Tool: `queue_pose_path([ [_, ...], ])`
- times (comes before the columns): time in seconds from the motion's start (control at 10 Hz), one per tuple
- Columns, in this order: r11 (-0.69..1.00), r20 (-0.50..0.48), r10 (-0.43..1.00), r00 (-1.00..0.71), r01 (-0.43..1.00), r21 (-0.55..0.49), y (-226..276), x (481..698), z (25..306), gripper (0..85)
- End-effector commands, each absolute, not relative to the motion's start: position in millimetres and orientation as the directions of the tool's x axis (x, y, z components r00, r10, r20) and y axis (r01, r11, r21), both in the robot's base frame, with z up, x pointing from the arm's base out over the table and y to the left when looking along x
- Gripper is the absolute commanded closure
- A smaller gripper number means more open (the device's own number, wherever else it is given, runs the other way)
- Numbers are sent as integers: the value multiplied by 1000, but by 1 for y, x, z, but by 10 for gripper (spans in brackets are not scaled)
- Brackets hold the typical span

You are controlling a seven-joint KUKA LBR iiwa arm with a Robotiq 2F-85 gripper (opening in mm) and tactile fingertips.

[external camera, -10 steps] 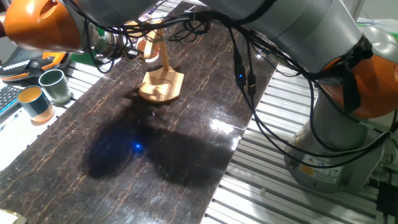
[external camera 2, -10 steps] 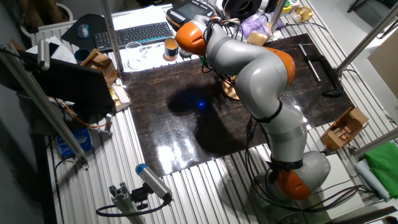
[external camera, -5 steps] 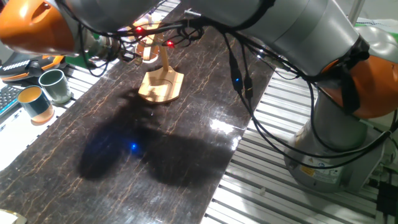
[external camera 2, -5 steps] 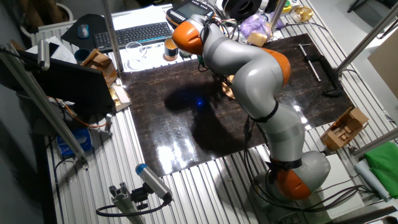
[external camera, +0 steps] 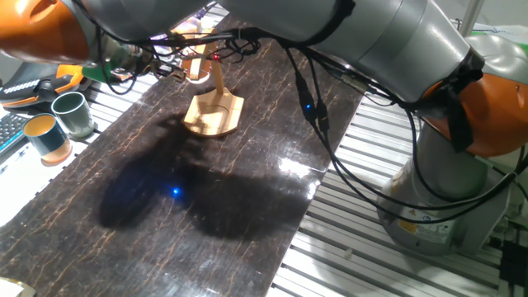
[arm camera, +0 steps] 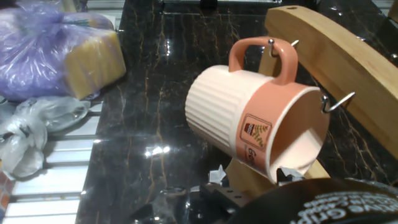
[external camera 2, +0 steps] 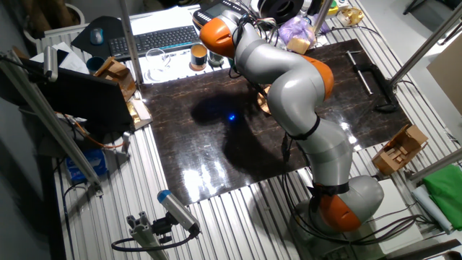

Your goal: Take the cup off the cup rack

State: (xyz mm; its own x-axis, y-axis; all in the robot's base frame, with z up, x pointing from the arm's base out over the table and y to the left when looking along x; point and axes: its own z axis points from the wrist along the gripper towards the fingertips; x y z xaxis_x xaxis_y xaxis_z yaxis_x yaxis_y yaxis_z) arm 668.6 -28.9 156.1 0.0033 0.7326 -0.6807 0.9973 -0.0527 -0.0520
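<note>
The salmon-pink cup (arm camera: 252, 124) hangs by its handle (arm camera: 256, 55) from a small metal hook on the curved upright arm (arm camera: 339, 65) of the light wooden cup rack. It tilts with its pale mouth to the lower right. In one fixed view the cup (external camera: 195, 64) shows left of the rack's arm, above the leaf-shaped base (external camera: 214, 114). My gripper (external camera: 157, 64) hovers just left of the cup, apart from it, among cables. Its fingers do not show clearly. In the other fixed view the arm hides most of the rack (external camera 2: 265, 105).
A dark green cup (external camera: 73, 113) and a teal cup with tan inside (external camera: 45, 137) stand at the table's left edge. A purple bag with a yellow block (arm camera: 74, 50) and crumpled white plastic (arm camera: 28, 134) lie beyond the dark marble tabletop (external camera: 231, 190). A keyboard (external camera 2: 155, 37) lies behind.
The arm and hand have shifted a little to the left, away from the rack, and the shadow on the table moved with them. The cup still hangs on the rack.
</note>
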Motion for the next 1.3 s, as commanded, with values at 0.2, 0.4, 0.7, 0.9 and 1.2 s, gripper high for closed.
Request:
queue_pose_path([
  [0.2, -39, -686, 728, -11, 998, -57, -34, 668, 157, 387],
  [0.4, -30, -682, 731, -20, 998, -62, -38, 669, 158, 390],
  [0.7, -30, -671, 741, -26, 997, -72, -37, 668, 159, 410],
  [0.9, -26, -674, 738, -32, 997, -76, -37, 668, 159, 443],
  [1.2, -24, -671, 740, -37, 996, -81, -35, 668, 160, 483],
])
